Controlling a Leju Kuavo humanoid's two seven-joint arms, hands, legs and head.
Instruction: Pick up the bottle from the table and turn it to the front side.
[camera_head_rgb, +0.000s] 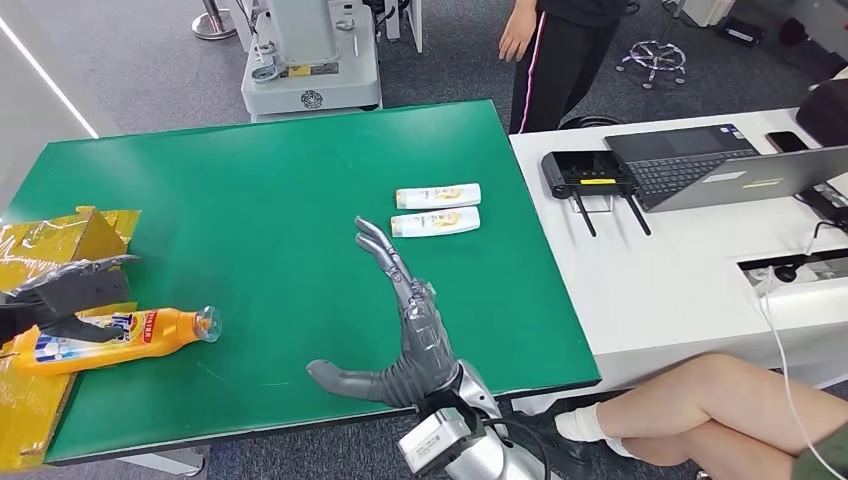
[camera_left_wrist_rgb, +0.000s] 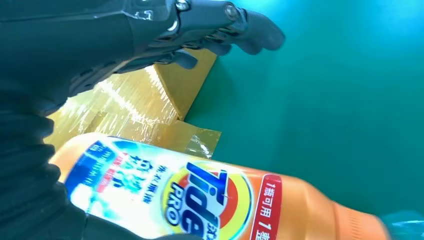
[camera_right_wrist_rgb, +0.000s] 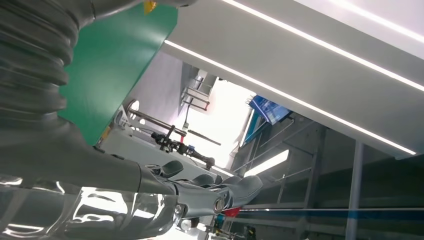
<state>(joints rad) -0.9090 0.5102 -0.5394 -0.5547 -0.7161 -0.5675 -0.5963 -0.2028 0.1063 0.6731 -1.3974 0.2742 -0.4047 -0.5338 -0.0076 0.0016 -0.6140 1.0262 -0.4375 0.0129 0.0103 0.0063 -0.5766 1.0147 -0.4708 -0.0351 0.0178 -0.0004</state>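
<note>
On the green bench (camera_head_rgb: 270, 210) your orange bottle (camera_head_rgb: 110, 338) lies flat at the left edge, label up, your left hand (camera_head_rgb: 62, 295) open beside its base, right hand (camera_head_rgb: 400, 310) spread empty; close the grip before lifting

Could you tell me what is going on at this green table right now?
The robot's left hand is open beside an orange Tide detergent bottle lying on its side at the green table's near left, label facing up. Its right hand hovers open over the table, holding nothing. Two white bottles lie side by side farther back.
</note>
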